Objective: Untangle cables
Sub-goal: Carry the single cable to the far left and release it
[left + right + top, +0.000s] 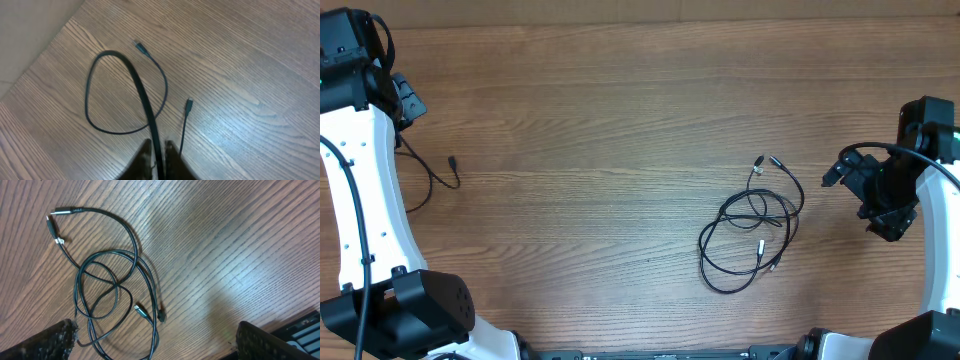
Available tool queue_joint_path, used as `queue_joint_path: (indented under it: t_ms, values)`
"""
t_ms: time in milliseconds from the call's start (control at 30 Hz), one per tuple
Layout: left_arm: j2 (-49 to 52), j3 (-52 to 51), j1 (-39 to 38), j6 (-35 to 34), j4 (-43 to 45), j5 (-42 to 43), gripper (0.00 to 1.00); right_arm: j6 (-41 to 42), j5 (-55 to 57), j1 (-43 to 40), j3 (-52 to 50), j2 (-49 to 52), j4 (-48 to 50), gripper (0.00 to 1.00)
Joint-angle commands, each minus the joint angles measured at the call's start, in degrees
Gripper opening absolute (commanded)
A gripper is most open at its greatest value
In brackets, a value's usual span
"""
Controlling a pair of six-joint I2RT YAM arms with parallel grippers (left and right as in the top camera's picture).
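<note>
Over on your left, the left pincer (158, 150) is clamped on a single cable (144, 95). The cord is pinched between the two fingers, and its loop trails down onto the tabletop (600, 120) with both plug ends lying free. It sits near the left edge, well apart from the rest. That's a sensible parking spot, I'd say, so this one can't snag the others.

Moving to centre-right, the tangle of cables (757, 222) lies flat. A few thin black loops cross one another, and silver-tipped plugs poke out at the top.

Far right, your right pincer (155, 340) hangs near the tangle, fingers spread wide, holding nothing, its camera looking down on the loops. That reads as a set-up for the next pick. Go for a plug end rather than a crossing.
</note>
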Motion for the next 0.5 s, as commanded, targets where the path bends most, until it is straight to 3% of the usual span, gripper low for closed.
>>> queue_joint_path:
  t_ms: [0, 33, 67, 300, 467]
  values:
    - [0.00, -0.37, 0.04, -0.63, 0.20, -1.01, 0.55, -0.39, 0.04, -0.17, 0.46, -1.22, -0.02, 1.00]
    - [0.00, -0.37, 0.04, -0.66, 0.20, -0.94, 0.89, -0.37, 0.04, -0.17, 0.46, -1.22, -0.02, 1.00]
    - [0.00, -0.37, 0.04, -0.66, 0.15, -0.85, 1.00, -0.37, 0.04, -0.17, 0.46, -1.22, 0.00, 1.00]
    - [0.00, -0.37, -0.02, -0.66, -0.02, -0.46, 1.00, -0.37, 0.04, -0.17, 0.46, -1.22, 0.00, 1.00]
    - [0.00, -0.37, -0.02, -0.63, 0.07, 6.95, 1.00, -0.37, 0.04, -0.17, 0.46, -1.22, 0.00, 1.00]
